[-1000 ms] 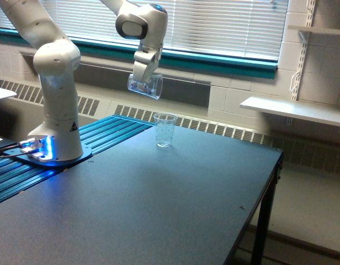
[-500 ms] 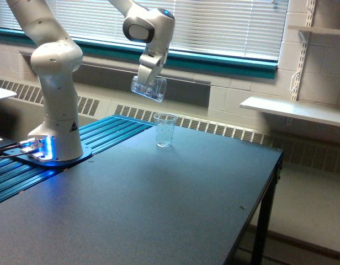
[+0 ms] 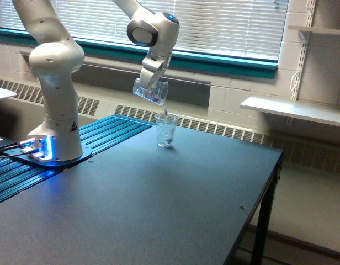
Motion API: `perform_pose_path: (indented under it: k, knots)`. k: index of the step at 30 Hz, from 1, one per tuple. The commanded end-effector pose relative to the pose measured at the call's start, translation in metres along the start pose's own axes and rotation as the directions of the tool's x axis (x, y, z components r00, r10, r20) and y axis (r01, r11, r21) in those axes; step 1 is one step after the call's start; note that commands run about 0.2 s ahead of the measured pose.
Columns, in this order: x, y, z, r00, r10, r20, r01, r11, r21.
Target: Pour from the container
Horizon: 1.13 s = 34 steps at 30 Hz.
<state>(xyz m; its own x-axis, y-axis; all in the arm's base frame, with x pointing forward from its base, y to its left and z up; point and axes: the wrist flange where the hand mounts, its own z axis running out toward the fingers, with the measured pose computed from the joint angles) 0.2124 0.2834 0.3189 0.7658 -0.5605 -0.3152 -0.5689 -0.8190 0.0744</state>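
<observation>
1. You see a big dark table with a flat, dull top and a thin black leg on the exterior view's right.
2. Behind it runs a wide window with pale slatted blinds and a green sill, over a wall of light blocks.
3. Your white robot arm is smooth, round and shiny. It stands on a round base with a blue glow, on a ribbed blue strip at the exterior view's left. A small dark triangle sticker sits low on the arm; you cannot read it.
4. A white shelf sticks out from the wall on the exterior view's right, well apart from the arm.
5. The gripper is pinching the container, a small clear mug. It hangs tipped over, its mouth pointing down toward the exterior view's right.
6. Just below that mouth stands a taller clear plastic cup, upright on the table near the far edge. A thin stream seems to fall from the mug into it, and something dark lies at the cup's bottom, but it is too small to tell what.
</observation>
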Motion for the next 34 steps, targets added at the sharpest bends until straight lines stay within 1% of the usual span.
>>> perform_pose_path:
  k: [1,5,14,26,29,31,34]
  knots:
    - [0.0,-0.003,-0.001,1.0,0.012,0.012,-0.012,1.0,0.002]
    - [-0.001,-0.003,0.0,0.999,0.02,0.03,-0.02,1.0,0.003]
    - [-0.002,-0.004,-0.003,0.999,0.027,0.047,-0.027,1.0,0.007]
    - [-0.004,-0.004,-0.007,0.999,0.025,0.038,-0.025,1.0,0.01]
    - [-0.004,-0.004,-0.008,0.999,0.026,0.033,-0.026,1.0,0.016]
    - [-0.003,-0.004,-0.01,0.999,0.02,0.036,-0.021,0.999,0.028]
    - [-0.004,-0.003,-0.01,0.999,0.02,0.036,-0.021,0.999,0.028]
